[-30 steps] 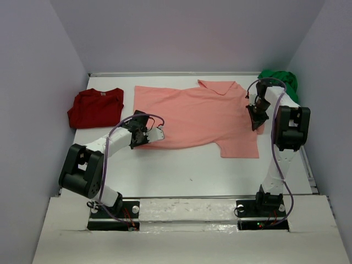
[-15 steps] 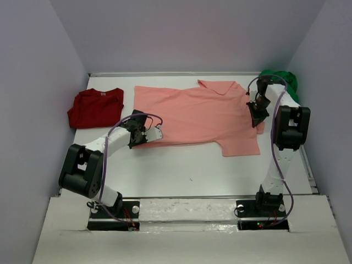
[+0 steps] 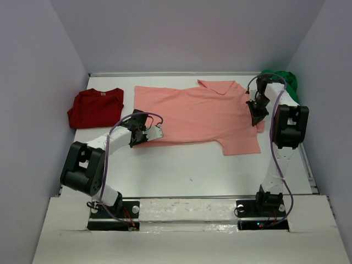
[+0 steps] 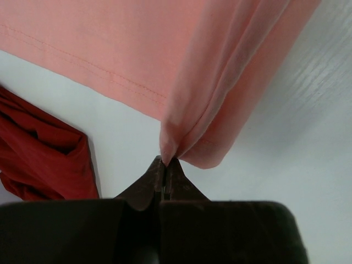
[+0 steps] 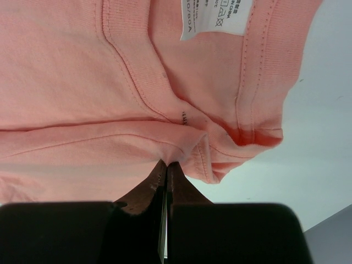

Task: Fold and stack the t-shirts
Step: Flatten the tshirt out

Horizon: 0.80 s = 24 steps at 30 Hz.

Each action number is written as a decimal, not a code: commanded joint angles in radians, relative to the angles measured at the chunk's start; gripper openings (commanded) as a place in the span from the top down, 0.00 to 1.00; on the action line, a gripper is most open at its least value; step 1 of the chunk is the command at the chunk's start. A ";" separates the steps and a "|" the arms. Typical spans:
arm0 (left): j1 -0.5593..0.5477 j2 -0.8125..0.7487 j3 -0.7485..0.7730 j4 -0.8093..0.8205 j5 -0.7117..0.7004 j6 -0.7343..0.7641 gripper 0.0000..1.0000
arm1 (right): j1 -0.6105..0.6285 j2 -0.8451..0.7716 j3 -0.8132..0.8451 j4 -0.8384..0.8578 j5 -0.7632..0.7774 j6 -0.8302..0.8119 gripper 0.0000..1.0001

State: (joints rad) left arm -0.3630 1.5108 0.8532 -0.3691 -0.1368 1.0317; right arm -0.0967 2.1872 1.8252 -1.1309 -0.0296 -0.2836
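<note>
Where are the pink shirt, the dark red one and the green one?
salmon-pink shirt point(image 3: 190, 113): top view, middle of its body.
dark red shirt point(image 3: 96, 108): top view, centre of the cloth.
green shirt point(image 3: 290, 82): top view, visible bunched part.

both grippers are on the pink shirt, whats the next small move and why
Probably raise both together and carry the near edge toward the far edge. The left gripper is shut on the hem corner of the salmon-pink t-shirt, the right gripper shut near its collar, and it lies unfolded.
</note>
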 commanded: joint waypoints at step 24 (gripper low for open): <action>0.024 0.095 0.055 0.114 -0.084 -0.016 1.00 | 0.005 0.068 0.112 -0.012 0.062 0.008 1.00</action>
State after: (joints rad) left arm -0.3454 1.5978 0.8742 -0.2680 -0.1814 1.0218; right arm -0.0967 2.2478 1.8858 -1.1454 -0.0002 -0.2802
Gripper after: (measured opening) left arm 0.034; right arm 0.012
